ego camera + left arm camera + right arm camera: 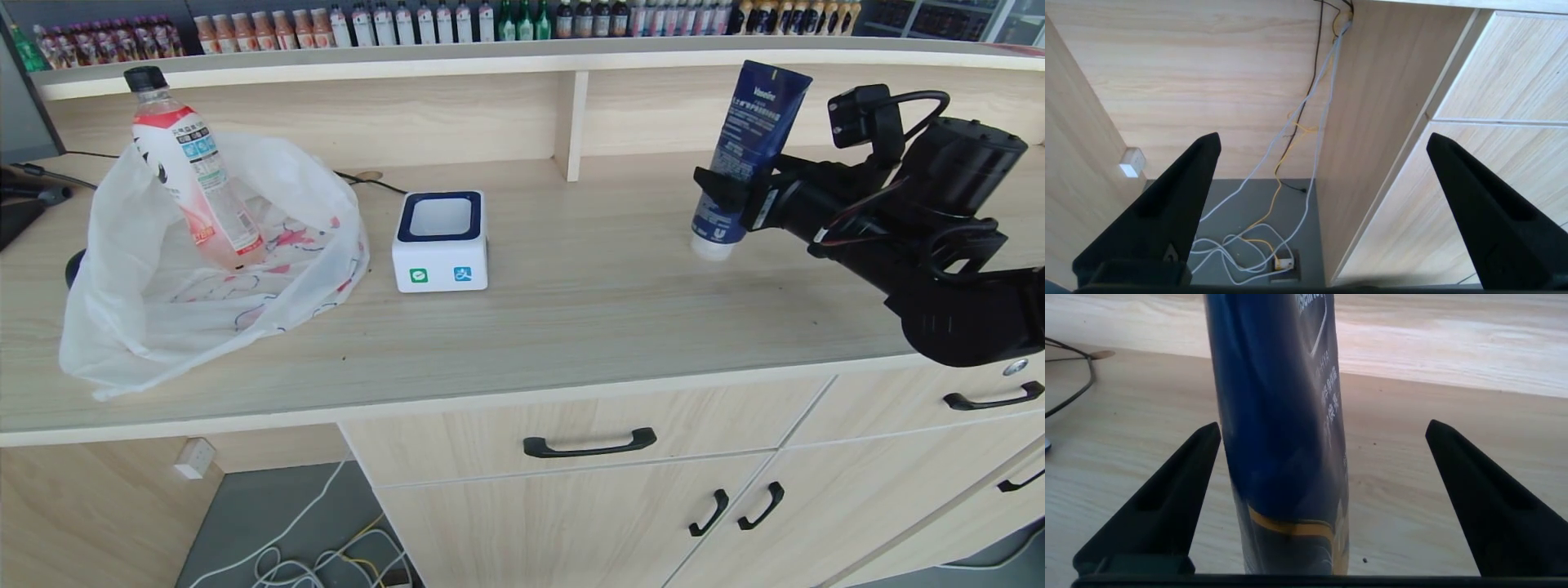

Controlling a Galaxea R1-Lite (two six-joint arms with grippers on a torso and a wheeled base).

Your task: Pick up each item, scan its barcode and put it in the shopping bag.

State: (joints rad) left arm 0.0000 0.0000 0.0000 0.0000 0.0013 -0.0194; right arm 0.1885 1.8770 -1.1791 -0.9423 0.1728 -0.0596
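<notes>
**A:** What is on the wooden surface (588, 327)?

**B:** At the robot's left lies an open white bag (147, 310). A bottle (196, 180) leans inside it, black cap up. Far to the right, a blue tube (755, 139) stands on its white cap, slightly tilted. A white scanner (441, 241) with a blue rim sits between them.

**A:** And the end effectors?

**B:** The right end effector (1323, 429) is around the tube's lower part, fingers spread wide on either side. The left end effector (1323, 139) hangs below the surface, fingers wide and gripping nothing, above floor cables (1249, 245).
</notes>
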